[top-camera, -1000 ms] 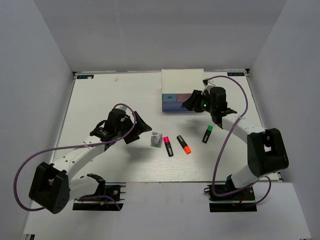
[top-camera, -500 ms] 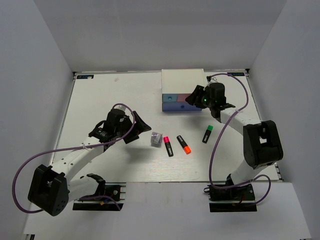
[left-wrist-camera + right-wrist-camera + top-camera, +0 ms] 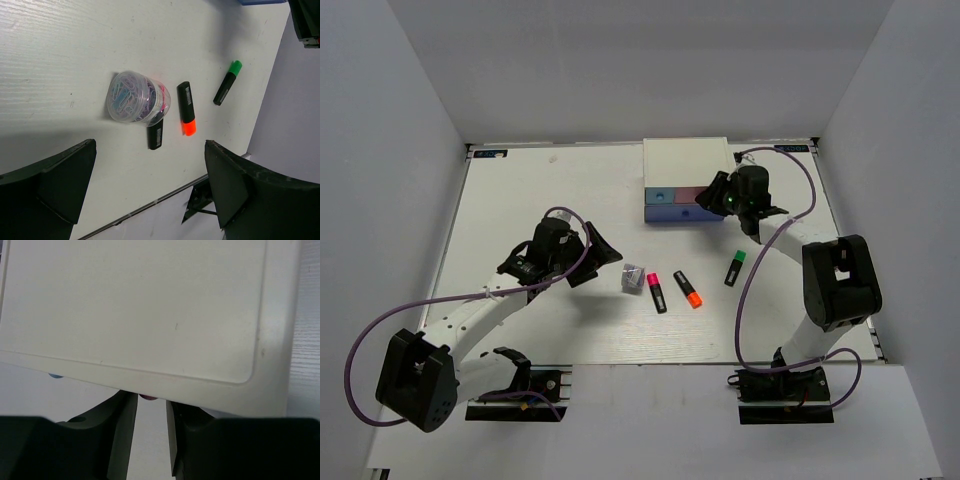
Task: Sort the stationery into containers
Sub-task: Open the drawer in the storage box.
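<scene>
A clear round tub of coloured paper clips (image 3: 634, 277) lies mid-table, looking like a grey patterned block from above. To its right lie the pink-capped (image 3: 656, 291), orange-capped (image 3: 688, 288) and green-capped (image 3: 736, 267) highlighters. The left wrist view shows the tub (image 3: 137, 97), orange (image 3: 187, 114) and green (image 3: 226, 83) highlighters, and the pink one's black body (image 3: 155, 135). No separate pink cylinder shows. My left gripper (image 3: 600, 255) (image 3: 150, 145) is open, left of the tub. My right gripper (image 3: 710, 197) (image 3: 151, 402) has its jaws close about the pink drawer's (image 3: 688, 196) knob (image 3: 147, 397).
The white cabinet (image 3: 685, 165) stands at the back right, and its top fills the right wrist view (image 3: 135, 305). It holds a light blue drawer (image 3: 660, 195) and a wide blue-violet drawer (image 3: 675, 213). The table's near edge (image 3: 150, 205) lies just past the highlighters.
My right gripper has moved a little at the pink drawer front, and its jaws have narrowed. My left arm has barely moved. The items have not moved.
</scene>
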Tool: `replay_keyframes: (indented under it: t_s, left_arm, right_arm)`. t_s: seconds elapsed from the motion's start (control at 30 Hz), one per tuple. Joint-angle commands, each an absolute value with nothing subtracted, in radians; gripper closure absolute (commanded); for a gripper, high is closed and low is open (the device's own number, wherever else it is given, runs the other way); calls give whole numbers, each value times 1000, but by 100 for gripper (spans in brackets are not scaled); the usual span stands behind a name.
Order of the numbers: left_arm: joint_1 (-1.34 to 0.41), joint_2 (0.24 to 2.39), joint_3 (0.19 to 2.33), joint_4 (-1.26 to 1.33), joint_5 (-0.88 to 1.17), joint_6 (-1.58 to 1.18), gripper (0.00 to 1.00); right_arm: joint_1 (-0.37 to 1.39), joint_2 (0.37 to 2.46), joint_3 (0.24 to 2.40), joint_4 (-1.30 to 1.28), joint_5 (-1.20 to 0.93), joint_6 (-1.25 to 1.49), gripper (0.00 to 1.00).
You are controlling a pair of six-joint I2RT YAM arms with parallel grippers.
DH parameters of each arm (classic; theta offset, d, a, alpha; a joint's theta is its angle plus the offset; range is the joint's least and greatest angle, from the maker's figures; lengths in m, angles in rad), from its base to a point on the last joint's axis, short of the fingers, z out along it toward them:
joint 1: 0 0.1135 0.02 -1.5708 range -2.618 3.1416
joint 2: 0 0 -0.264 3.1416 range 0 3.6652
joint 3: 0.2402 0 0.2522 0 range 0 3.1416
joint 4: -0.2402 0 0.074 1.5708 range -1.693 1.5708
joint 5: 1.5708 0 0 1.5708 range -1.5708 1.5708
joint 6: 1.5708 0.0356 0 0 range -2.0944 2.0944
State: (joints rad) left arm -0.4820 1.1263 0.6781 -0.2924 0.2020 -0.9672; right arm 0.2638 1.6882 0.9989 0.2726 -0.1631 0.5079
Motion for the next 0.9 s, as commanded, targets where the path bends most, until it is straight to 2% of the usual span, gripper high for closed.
replay_keyframes:
  t_s: [0.0, 0.23, 0.77, 0.87]
  left_arm:
    - [-486, 1114, 673, -298, 202, -965, 0]
    - [-486, 1135, 673, -298, 222, -965, 0]
    - [-495, 1269, 765, -347, 241, -871, 0]
    - [-505, 1298, 808, -357, 241, -848, 0]
  right_arm:
    - [259, 1674, 985, 393, -156, 496, 67]
    - [259, 1635, 936, 423, -179, 480, 73]
    - [268, 1427, 683, 385, -248, 500, 73]
    - [265, 1407, 655, 385, -249, 508, 69]
